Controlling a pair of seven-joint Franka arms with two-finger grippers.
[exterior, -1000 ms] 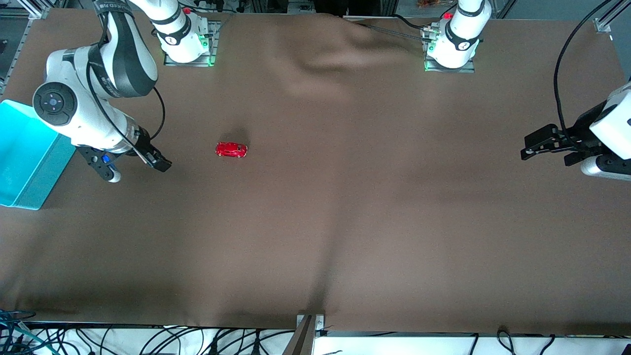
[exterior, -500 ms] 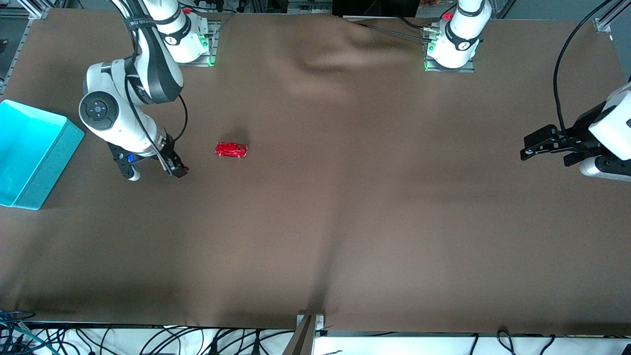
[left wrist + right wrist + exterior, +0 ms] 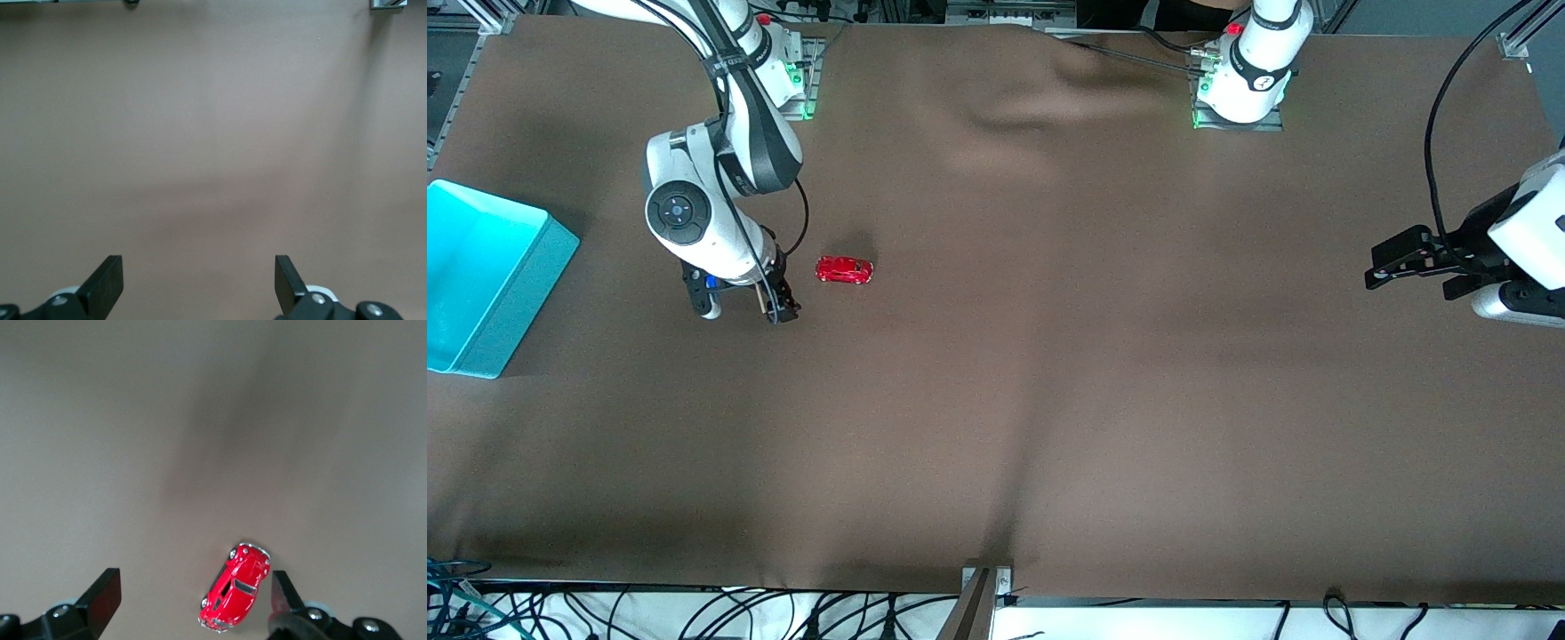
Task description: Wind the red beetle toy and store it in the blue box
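Observation:
The red beetle toy (image 3: 844, 269) rests on the brown cloth, on the right arm's half of the table. My right gripper (image 3: 745, 309) is still well above the table and short of the toy, toward the right arm's end, and is open with nothing in it. In the right wrist view the toy (image 3: 237, 587) lies on the cloth below the right gripper (image 3: 193, 593), close to one finger (image 3: 281, 592). The blue box (image 3: 527, 298) stands at the right arm's end of the table. My left gripper (image 3: 1376, 269) waits open over the left arm's end; the left wrist view shows only bare cloth below the left gripper (image 3: 199, 280).
A brown cloth (image 3: 1049, 373) covers the whole table, with wrinkles near the arm bases (image 3: 1005, 116). A metal bracket (image 3: 983, 587) and cables (image 3: 694, 613) run along the edge nearest the camera.
The right arm has swung away from the blue box toward the toy, its open gripper still above the table and short of it. The toy, the box and the left arm have not moved.

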